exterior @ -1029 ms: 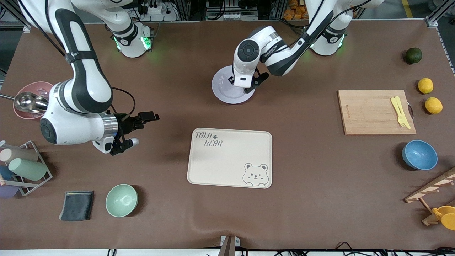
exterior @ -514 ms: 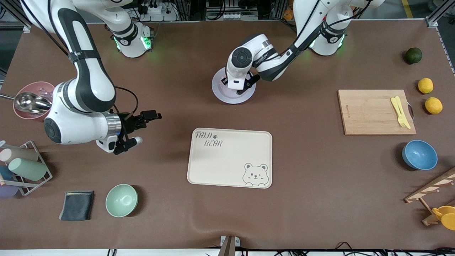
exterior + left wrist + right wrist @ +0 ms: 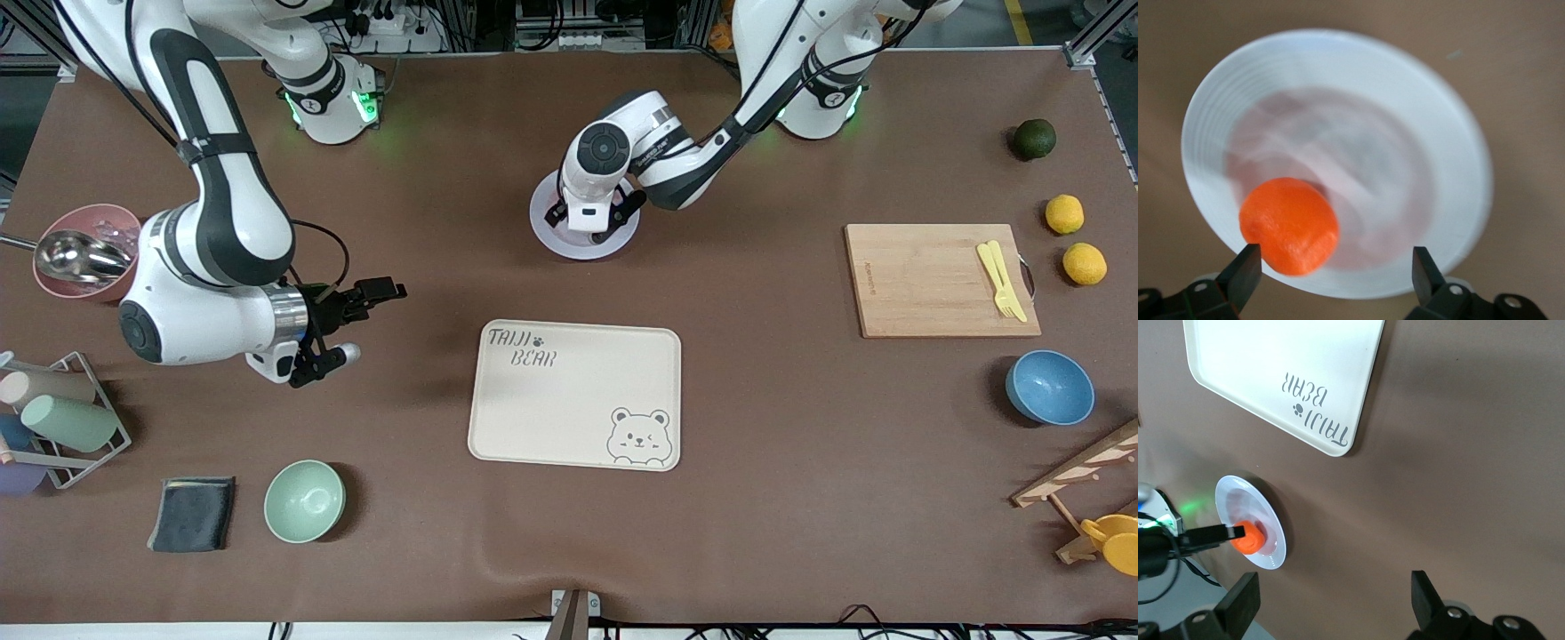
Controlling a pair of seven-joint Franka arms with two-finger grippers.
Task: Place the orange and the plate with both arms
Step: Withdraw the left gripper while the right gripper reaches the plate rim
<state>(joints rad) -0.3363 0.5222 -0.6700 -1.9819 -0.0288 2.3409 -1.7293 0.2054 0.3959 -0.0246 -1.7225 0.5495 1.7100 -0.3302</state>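
Observation:
The pale plate (image 3: 569, 252) lies on the table between the two arm bases and the cream tray. My left gripper (image 3: 587, 227) hangs low over it and hides the orange in the front view. In the left wrist view the orange (image 3: 1290, 225) rests on the plate (image 3: 1445, 133) close beside one finger, and the left gripper (image 3: 1335, 263) is open with its jaws wide apart. The right wrist view shows the orange (image 3: 1248, 537) on the plate (image 3: 1228, 497) from afar. My right gripper (image 3: 351, 324) (image 3: 1335, 587) is open over bare table, toward the right arm's end.
The bear-print tray (image 3: 573, 396) lies nearer the front camera than the plate. A cutting board (image 3: 938, 280), two yellow fruits (image 3: 1064, 214), a dark green fruit (image 3: 1034, 139) and a blue bowl (image 3: 1049, 387) are at the left arm's end. A green bowl (image 3: 304, 500), pink bowl (image 3: 84, 249) and cup rack (image 3: 62, 418) are at the right arm's end.
The left hand has shifted over the plate toward the right arm's end and its jaws have opened, leaving the orange on the plate. The right arm has drifted slightly.

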